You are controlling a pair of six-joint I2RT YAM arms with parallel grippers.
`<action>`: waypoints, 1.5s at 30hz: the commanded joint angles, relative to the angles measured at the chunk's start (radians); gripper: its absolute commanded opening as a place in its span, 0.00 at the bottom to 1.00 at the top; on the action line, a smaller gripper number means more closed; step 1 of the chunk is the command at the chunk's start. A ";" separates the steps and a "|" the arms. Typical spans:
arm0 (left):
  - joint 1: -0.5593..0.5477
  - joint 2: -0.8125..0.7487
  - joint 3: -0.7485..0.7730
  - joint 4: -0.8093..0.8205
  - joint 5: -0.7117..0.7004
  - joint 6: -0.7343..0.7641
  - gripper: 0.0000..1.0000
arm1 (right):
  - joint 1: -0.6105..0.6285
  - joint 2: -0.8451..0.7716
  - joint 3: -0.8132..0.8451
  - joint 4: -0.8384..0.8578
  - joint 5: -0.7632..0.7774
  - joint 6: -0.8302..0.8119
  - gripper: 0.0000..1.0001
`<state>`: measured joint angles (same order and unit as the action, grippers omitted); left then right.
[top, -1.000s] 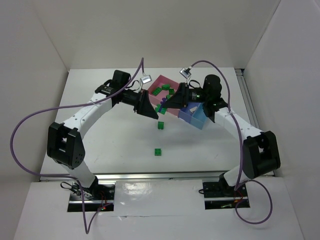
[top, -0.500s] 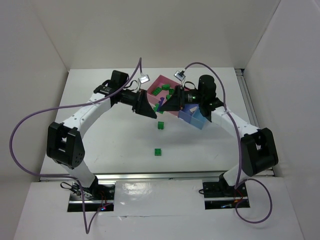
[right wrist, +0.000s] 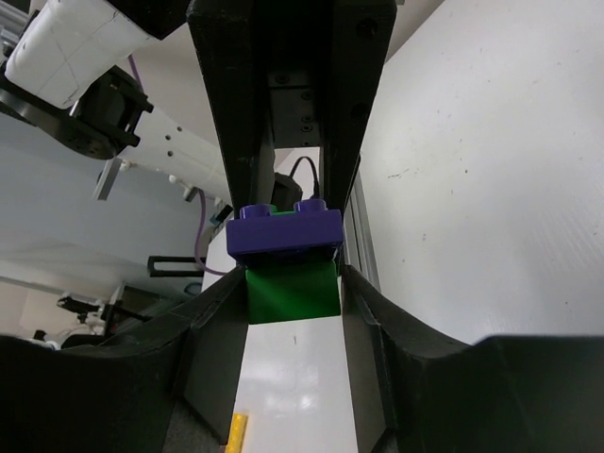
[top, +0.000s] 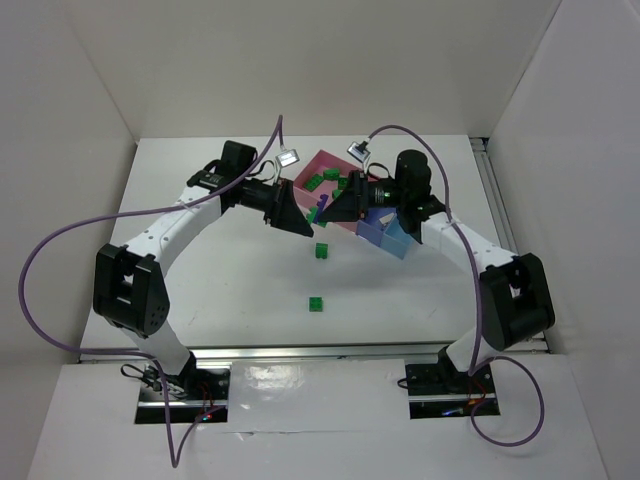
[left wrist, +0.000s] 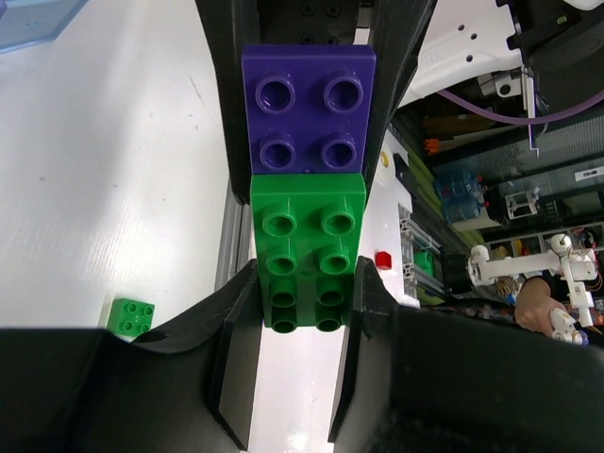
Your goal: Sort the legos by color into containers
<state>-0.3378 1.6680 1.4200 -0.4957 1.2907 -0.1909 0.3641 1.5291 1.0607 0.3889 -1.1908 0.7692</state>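
A purple lego (top: 319, 207) joined to a green lego hangs in the air between both grippers, just in front of the large pink tray (top: 322, 156). My left gripper (top: 307, 218) is shut on the green lego (left wrist: 307, 247). Its fingers (left wrist: 241, 330) press the lego's sides, and the purple lego (left wrist: 309, 109) sits at the far end between the other arm's fingers. My right gripper (top: 331, 207) is still part open around the same stack. In the right wrist view (right wrist: 293, 283) the purple lego (right wrist: 283, 234) tops the green face (right wrist: 293, 294). Several green legos (top: 318, 180) lie in the pink tray.
Two loose green legos lie on the table, one (top: 321, 250) below the grippers and one (top: 315, 303) nearer the bases; one shows in the left wrist view (left wrist: 130, 317). A blue tray (top: 374, 233) and a light blue tray (top: 402, 242) sit under the right arm.
The right gripper moved slightly left, closer to the left gripper. The left arm has barely moved.
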 commanded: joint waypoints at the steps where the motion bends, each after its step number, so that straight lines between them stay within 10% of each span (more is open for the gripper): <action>1: 0.000 -0.030 0.005 0.039 0.056 0.002 0.00 | 0.013 0.014 0.038 0.062 -0.007 0.005 0.51; 18: 0.000 -0.030 0.005 0.039 0.056 0.002 0.00 | 0.022 0.032 0.038 0.134 -0.026 0.062 0.59; 28: 0.000 -0.030 0.005 0.039 0.056 0.002 0.00 | 0.022 0.032 0.038 0.117 -0.013 0.062 0.27; 34: 0.020 -0.048 0.005 0.019 0.035 0.002 0.00 | -0.014 -0.001 0.038 -0.195 0.097 -0.135 0.00; 45: 0.056 -0.039 0.014 0.009 0.045 0.011 0.00 | -0.126 -0.098 -0.027 -0.372 0.189 -0.234 0.00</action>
<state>-0.2821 1.6585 1.4170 -0.4999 1.2827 -0.1894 0.2470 1.4902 1.0412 0.0902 -1.0420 0.5884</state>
